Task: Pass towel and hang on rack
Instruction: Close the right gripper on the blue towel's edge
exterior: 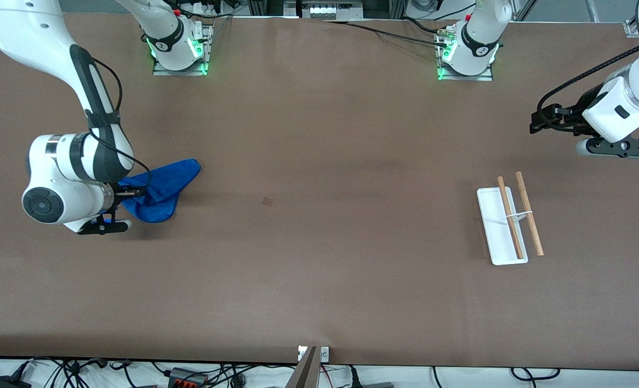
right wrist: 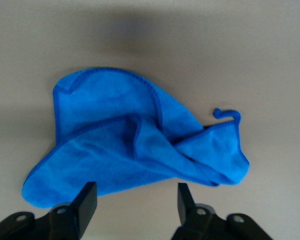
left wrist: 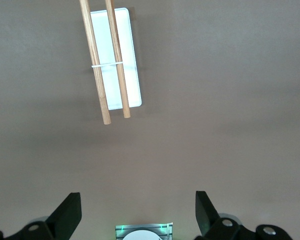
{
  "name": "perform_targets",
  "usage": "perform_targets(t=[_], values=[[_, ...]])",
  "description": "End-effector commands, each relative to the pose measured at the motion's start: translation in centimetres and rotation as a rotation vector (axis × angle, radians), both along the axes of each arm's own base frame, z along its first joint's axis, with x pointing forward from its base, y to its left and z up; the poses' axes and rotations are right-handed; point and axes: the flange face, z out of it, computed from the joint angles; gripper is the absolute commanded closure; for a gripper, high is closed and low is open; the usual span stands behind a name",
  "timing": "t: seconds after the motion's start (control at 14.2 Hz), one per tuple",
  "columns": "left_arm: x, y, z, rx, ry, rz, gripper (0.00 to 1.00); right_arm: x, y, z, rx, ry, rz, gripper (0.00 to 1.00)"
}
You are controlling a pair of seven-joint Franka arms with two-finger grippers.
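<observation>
A crumpled blue towel (exterior: 163, 186) lies on the brown table toward the right arm's end; it fills the right wrist view (right wrist: 135, 145). My right gripper (exterior: 135, 191) is open and empty at the towel's edge, with its fingers (right wrist: 87, 197) astride bare table just short of the cloth. The rack (exterior: 500, 231), a white tray base with two wooden rods (exterior: 528, 213), stands toward the left arm's end and also shows in the left wrist view (left wrist: 112, 60). My left gripper (exterior: 537, 121) is open and empty (left wrist: 137, 207), held up over bare table apart from the rack.
A small dark mark (exterior: 267, 201) sits on the table's middle. The arm bases (exterior: 179, 51) (exterior: 467, 56) stand along the edge farthest from the camera. Cables and a bracket (exterior: 308, 366) lie at the nearest edge.
</observation>
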Motion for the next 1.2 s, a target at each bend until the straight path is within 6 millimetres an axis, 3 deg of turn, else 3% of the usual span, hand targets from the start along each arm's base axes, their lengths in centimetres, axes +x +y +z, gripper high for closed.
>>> perform_targets(t=[0.0, 0.56, 1.13], values=[[0.3, 0.1, 0.8, -0.011, -0.015, -0.005, 0.00, 0.0, -0.5, -2.2, 0.001, 0.008, 0.013, 0.34], [0.8, -0.3, 1.2, 0.002, -0.059, 0.031, 0.00, -0.7, -0.8, -5.9, 0.006, 0.040, 0.007, 0.35], [0.7, -0.3, 1.1, 0.001, -0.052, 0.025, 0.00, -1.7, -0.9, -6.9, 0.007, 0.065, 0.007, 0.55]])
